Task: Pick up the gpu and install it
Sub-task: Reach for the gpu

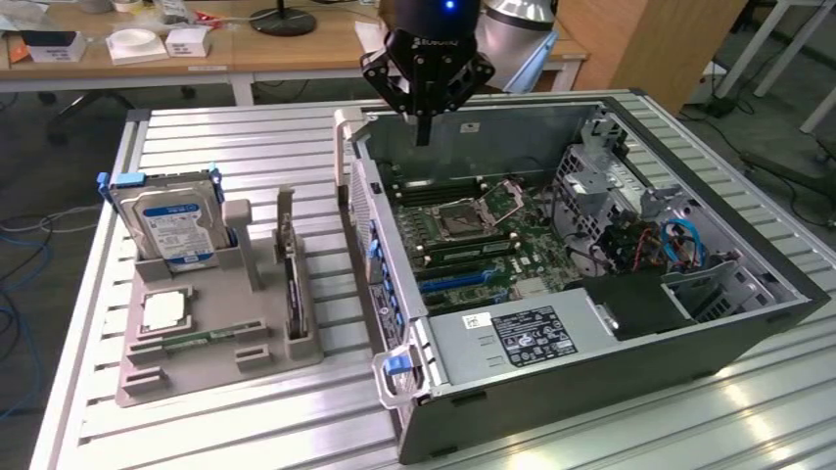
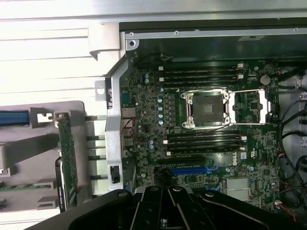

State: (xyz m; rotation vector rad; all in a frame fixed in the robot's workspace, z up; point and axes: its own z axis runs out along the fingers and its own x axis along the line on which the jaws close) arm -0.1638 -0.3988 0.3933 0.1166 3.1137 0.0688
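Slatted table [image 1: 235, 147], gpu [image 1: 290, 282] well apart from pincer [image 1: 422, 137]

Robotics lab or electronics workshop. Ribbed aluminium-profile bench [image 1: 249, 137] carries an opened black desktop computer tower [image 1: 588, 392] with its green motherboard [image 1: 471, 235] exposed. Grey plastic parts holder [image 1: 196, 377] sits beside it, black robot gripper [image 1: 422, 140] above. Behind are light wooden desks [image 1: 313, 49] cluttered with white boxes [image 1: 137, 44].
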